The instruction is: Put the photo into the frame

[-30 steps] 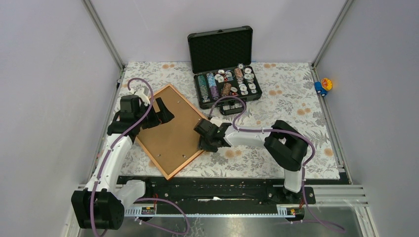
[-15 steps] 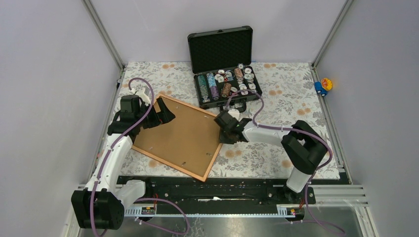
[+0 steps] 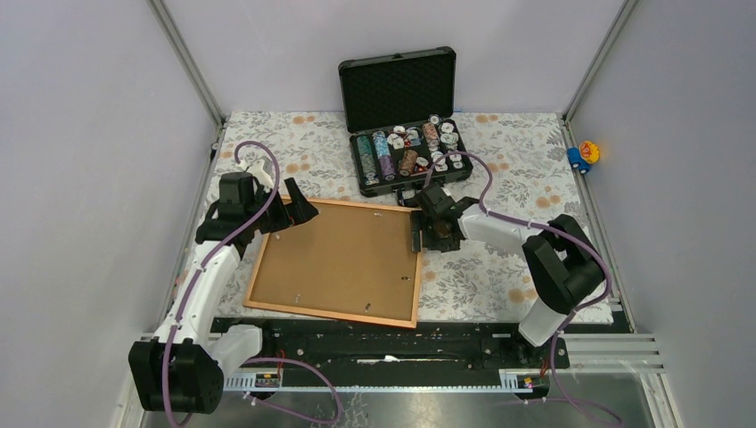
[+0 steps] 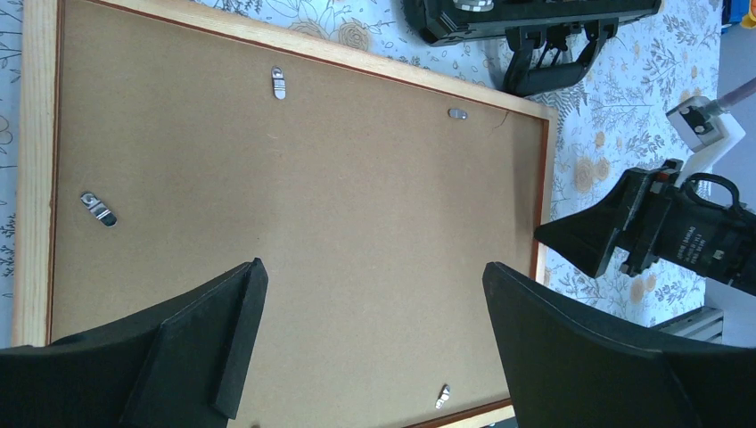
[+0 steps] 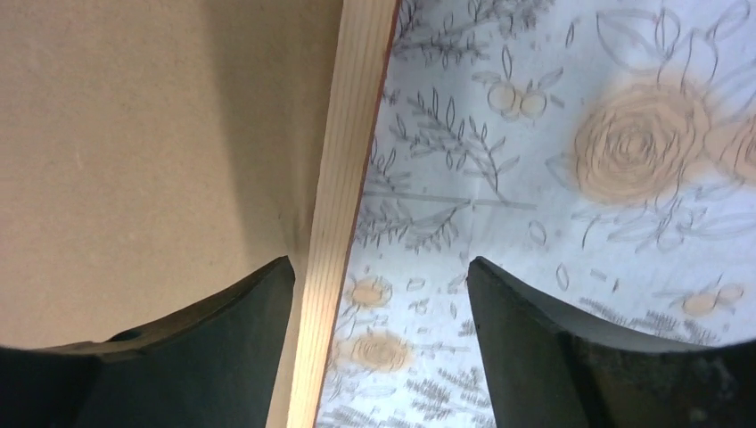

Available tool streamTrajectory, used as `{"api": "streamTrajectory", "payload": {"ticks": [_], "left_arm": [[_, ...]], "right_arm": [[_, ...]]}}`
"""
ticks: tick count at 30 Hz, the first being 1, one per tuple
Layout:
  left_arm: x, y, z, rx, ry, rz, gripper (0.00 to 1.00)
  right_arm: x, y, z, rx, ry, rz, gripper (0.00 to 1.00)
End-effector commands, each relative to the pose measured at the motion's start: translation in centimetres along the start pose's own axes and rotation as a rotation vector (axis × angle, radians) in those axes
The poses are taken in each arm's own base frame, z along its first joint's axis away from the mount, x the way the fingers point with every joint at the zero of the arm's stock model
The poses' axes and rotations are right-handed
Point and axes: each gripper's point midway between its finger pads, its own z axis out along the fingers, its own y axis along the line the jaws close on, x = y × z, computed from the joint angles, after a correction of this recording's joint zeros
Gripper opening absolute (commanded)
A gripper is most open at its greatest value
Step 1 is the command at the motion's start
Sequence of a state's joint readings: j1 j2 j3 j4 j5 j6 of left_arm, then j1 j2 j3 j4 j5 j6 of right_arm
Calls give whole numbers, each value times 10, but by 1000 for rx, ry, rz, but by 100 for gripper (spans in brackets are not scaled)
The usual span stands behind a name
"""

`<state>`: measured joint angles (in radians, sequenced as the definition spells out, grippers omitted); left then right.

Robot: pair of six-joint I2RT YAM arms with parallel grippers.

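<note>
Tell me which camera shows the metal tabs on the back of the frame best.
Left wrist: the back of the frame fills it, with four tabs sharp on the brown board. Top external shows the whole frame, tabs only as specks. Right wrist shows just one rail, no tabs.

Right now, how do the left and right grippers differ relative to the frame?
The left gripper is at the frame's far-left corner; the right gripper is at its right rail. Left's fingers both hang over the backing board; right's straddle the rail, one over board, one over tablecloth. Both open, gripping nothing.
</note>
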<state>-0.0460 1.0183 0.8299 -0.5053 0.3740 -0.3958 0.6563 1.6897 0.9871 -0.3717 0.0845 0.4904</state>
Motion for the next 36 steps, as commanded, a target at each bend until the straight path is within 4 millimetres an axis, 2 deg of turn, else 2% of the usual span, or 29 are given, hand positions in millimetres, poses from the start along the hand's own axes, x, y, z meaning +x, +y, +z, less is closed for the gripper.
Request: {"api": "streamTrajectory", "payload": {"ticks": [1, 5, 10, 20, 30, 36], "left_arm": [[-6, -7, 4, 39, -15, 23, 99], [-4, -8, 5, 47, -7, 24, 99], [-3, -10, 6, 61, 4, 23, 99], [-1, -12, 8, 72, 18, 23, 99], [1, -13, 8, 76, 25, 25, 99], [1, -13, 9, 77, 28, 23, 99]], "right_arm": [[6, 16, -39, -36, 40, 185, 81], [22, 26, -50, 28, 41, 287, 83], [54, 35, -41, 79, 105, 355, 85], [73, 51, -27, 149, 113, 410, 81], [80, 51, -15, 190, 109, 404, 71], [86, 45, -16, 194, 110, 385, 52]]}}
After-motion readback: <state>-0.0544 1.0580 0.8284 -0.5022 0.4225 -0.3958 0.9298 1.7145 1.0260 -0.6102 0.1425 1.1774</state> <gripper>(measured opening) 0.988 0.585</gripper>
